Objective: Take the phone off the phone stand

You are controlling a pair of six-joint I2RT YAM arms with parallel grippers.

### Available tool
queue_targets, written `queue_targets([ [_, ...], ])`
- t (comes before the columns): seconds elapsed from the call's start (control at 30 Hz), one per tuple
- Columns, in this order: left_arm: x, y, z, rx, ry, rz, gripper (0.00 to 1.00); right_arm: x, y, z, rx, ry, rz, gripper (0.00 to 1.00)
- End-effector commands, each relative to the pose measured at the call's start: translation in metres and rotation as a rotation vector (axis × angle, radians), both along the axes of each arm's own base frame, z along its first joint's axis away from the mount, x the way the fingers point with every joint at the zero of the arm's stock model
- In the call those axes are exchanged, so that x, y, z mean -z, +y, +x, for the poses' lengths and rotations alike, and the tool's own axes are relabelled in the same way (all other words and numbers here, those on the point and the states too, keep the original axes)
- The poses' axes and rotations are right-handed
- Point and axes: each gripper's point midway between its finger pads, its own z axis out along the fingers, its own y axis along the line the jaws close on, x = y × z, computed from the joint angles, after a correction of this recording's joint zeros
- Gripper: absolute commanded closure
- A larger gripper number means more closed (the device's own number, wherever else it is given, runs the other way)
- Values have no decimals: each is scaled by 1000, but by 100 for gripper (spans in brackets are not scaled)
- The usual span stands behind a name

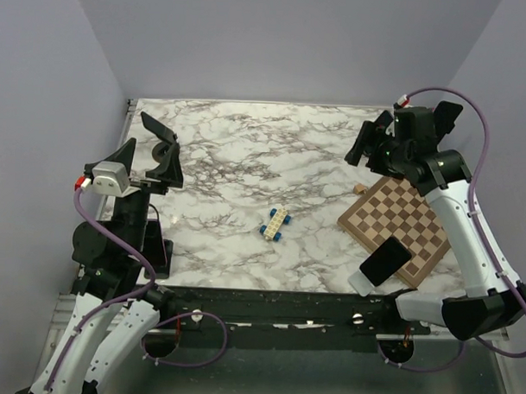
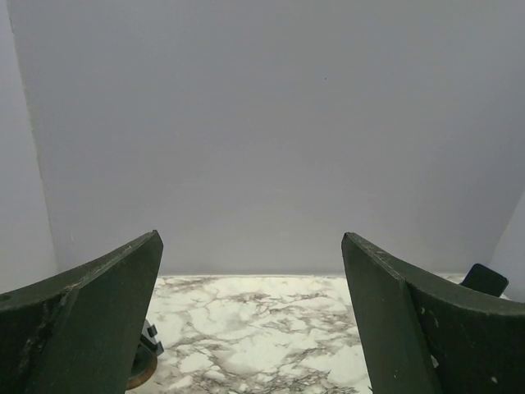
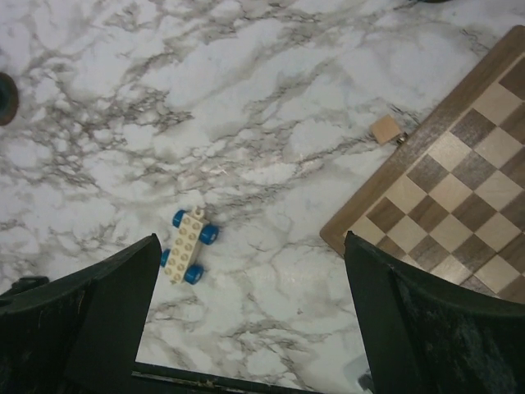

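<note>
The black phone [image 1: 384, 260] lies tilted at the near right, its lower end on a white stand [image 1: 361, 283] by the chessboard's near corner. Only a small pale corner of the stand [image 3: 362, 379] shows at the bottom edge of the right wrist view. My right gripper [image 1: 373, 140] [image 3: 250, 238] is open and empty, held high over the far right of the table, well away from the phone. My left gripper [image 1: 163, 149] [image 2: 250, 238] is open and empty at the far left and faces the back wall.
A wooden chessboard [image 1: 396, 223] [image 3: 459, 189] lies at the right. A small wooden cube [image 1: 359, 189] [image 3: 384, 129] sits by its far corner. A cream and blue toy car [image 1: 277, 223] [image 3: 188, 245] is mid-table. A dark object with a round brown base [image 2: 143, 361] stands by the left fingers.
</note>
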Motion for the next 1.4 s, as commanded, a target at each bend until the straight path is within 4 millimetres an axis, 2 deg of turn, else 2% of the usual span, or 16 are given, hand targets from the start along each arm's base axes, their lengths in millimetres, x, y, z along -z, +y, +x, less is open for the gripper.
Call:
queue_targets([
  [0.0,-7,2,-2,-8,-5,-3,2,41,-35,-32,-13,175,-233,0],
  [0.1,-6,-2,-1,6,-1,-3,2,59,-54,-40,-8,283,-387,0],
  [0.2,-5,-5,0,22,6,-2,2,63,-45,-40,-60,306,-409,0],
  [0.33,-6,-8,-1,36,7,-7,2,75,-47,-40,-63,358,-480,0],
  [0.43,-7,-17,-3,87,8,-17,2,70,-51,-38,-19,352,-502,0],
  [0.57,0,-62,-3,291,48,-1,1,43,-38,-34,8,252,-379,0],
  [0.67,12,-106,-3,474,105,24,1,5,-25,-27,38,70,-235,0],
  [0.8,46,-167,2,688,271,34,1,-39,-28,-24,116,-99,-139,0],
  [0.9,77,-215,-2,870,400,30,1,-70,-32,-28,151,-205,-82,0],
  [1.0,98,-259,-18,1091,448,52,6,-104,-32,-42,149,-320,3,0],
  [1.13,122,-308,-31,1305,503,79,13,-135,-24,-63,85,-442,112,0],
  [1.23,146,-339,-38,1448,551,63,15,-150,-23,-81,54,-501,161,0],
  [1.33,169,-369,-44,1559,549,62,25,-161,-17,-97,-6,-539,200,0],
  [1.37,176,-379,-45,1583,546,67,25,-164,-15,-102,-28,-547,209,0],
])
